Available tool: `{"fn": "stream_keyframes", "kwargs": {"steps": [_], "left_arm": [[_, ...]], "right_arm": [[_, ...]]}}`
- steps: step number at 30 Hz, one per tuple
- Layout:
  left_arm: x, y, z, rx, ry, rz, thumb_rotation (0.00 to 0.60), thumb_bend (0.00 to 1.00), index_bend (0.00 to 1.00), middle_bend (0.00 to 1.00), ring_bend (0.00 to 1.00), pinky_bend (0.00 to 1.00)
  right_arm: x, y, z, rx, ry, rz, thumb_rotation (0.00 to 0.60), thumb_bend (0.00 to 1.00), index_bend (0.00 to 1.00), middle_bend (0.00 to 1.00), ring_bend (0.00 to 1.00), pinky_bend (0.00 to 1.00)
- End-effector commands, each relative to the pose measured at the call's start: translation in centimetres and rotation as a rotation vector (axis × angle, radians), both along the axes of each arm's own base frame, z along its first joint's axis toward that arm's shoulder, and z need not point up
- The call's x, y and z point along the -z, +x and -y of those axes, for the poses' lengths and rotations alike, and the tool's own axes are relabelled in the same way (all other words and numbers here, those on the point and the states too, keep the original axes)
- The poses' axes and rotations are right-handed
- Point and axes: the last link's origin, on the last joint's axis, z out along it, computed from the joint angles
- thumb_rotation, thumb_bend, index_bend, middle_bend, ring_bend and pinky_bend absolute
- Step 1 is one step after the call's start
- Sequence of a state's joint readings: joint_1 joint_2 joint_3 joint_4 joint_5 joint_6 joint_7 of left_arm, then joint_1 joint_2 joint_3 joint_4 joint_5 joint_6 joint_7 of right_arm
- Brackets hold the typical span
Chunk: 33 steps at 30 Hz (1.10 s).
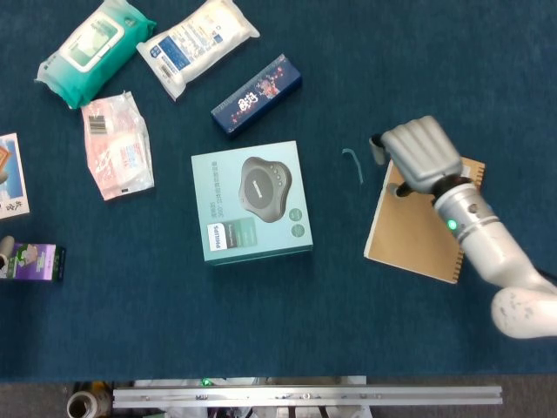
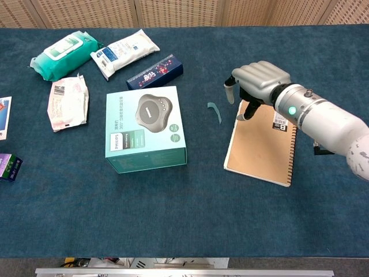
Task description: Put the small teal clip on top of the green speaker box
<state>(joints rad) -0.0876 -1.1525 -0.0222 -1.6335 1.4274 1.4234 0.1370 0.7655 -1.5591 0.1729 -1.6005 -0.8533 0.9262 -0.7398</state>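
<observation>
Nothing is done yet: the teal clip [image 1: 352,165] lies on the cloth at frame centre, right of the green speaker box [image 1: 251,202], while the right hand [image 1: 418,157] hovers near, empty, fingers apart.

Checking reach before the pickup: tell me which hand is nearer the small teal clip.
Right. The right hand hovers just right of the small teal clip, over the notebook's corner. The left hand shows only its fingertips, at the left edge of the head view.
</observation>
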Motion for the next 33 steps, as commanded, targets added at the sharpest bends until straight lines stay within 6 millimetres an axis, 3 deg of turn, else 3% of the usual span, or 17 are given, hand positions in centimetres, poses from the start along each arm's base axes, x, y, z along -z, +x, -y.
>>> {"fn": "stream_keyframes", "kwargs": {"steps": [1, 26, 33], "left_arm": [[0.0, -0.1, 0.1, -0.001, -0.001, 0.001, 0.6, 0.26, 0.19, 0.41, 0.39, 0.38], [-0.1, -0.8, 0.5, -0.017, -0.041, 0.02, 0.6, 0.26, 0.19, 0.42, 0.39, 0.38], [-0.1, -0.9, 0.7, -0.005, -0.044, 0.035, 0.6, 0.26, 0.19, 0.43, 0.39, 0.38]], "right_arm": [[0.7, 0.5, 0.2, -0.014, -0.017, -0.03, 0.6, 0.12, 0.53, 1.0, 1.0, 1.0], [5.6, 3.7, 1.3, 0.037, -0.068, -0.074, 0.6, 0.12, 0.53, 1.0, 1.0, 1.0], [6.3, 3.8, 1.7, 0.038, -0.088, -0.094, 0.6, 0.11, 0.53, 1.0, 1.0, 1.0]]}}
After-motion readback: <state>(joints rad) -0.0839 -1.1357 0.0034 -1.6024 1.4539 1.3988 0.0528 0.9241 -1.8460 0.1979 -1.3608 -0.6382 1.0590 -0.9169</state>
